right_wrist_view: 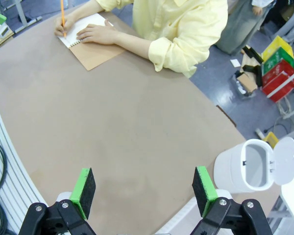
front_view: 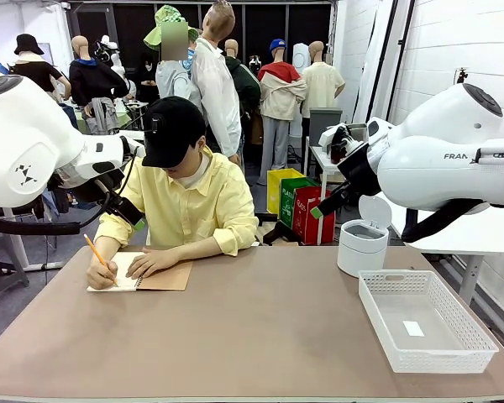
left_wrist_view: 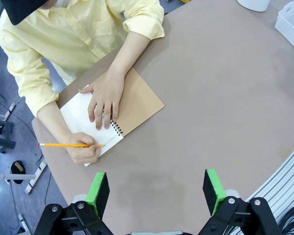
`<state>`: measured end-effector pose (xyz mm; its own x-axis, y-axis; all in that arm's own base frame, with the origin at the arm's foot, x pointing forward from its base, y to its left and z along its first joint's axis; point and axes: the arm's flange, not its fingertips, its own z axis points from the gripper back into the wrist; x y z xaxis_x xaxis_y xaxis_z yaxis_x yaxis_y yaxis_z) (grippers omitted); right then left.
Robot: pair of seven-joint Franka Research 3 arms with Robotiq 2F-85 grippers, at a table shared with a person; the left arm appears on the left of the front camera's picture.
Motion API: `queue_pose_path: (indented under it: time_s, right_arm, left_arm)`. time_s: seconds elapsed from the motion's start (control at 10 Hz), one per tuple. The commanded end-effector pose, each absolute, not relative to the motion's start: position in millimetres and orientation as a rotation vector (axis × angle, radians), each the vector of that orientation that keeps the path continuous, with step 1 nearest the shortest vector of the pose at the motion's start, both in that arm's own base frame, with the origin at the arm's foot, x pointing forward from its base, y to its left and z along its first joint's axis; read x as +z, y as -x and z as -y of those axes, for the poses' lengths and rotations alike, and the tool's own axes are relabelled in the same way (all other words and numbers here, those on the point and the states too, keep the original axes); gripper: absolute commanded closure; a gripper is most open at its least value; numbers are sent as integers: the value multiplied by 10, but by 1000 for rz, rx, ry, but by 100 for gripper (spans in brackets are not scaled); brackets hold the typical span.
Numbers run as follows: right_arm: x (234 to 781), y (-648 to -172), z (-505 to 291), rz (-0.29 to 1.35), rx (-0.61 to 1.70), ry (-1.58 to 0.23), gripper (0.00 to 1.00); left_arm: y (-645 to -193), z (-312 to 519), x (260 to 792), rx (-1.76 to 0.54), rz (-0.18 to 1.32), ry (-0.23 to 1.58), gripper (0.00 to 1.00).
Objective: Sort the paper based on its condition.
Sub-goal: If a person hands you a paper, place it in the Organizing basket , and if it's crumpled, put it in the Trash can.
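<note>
A person in a yellow shirt sits at the upper left of the brown table. One hand writes with an orange pencil on the white paper page of an open spiral-bound notebook with a brown kraft cover, and the other hand rests flat on it. At right stand a white round lidded bin and a white plastic mesh basket. The left fingers and the right fingers are spread wide above bare table, grasping nothing.

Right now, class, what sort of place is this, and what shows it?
Probably a robotics lab: white robot arms flank a shared table where a person writes in a notebook, with a white basket and open bin alongside.
</note>
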<state>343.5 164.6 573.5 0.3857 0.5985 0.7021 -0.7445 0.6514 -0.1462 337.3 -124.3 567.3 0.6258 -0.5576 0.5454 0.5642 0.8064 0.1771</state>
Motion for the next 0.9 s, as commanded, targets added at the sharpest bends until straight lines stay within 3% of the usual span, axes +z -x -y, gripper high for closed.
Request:
queue_pose_path:
  time_s: [0.0,0.8]
  right_arm:
    - [5730,-3434,-1643,796,864,-206,0]
    - [5730,-3434,-1643,796,864,-206,0]
  left_arm:
    - [-3372,1241,5677,-645,623,9,0]
    - [-3372,1241,5677,-645,623,9,0]
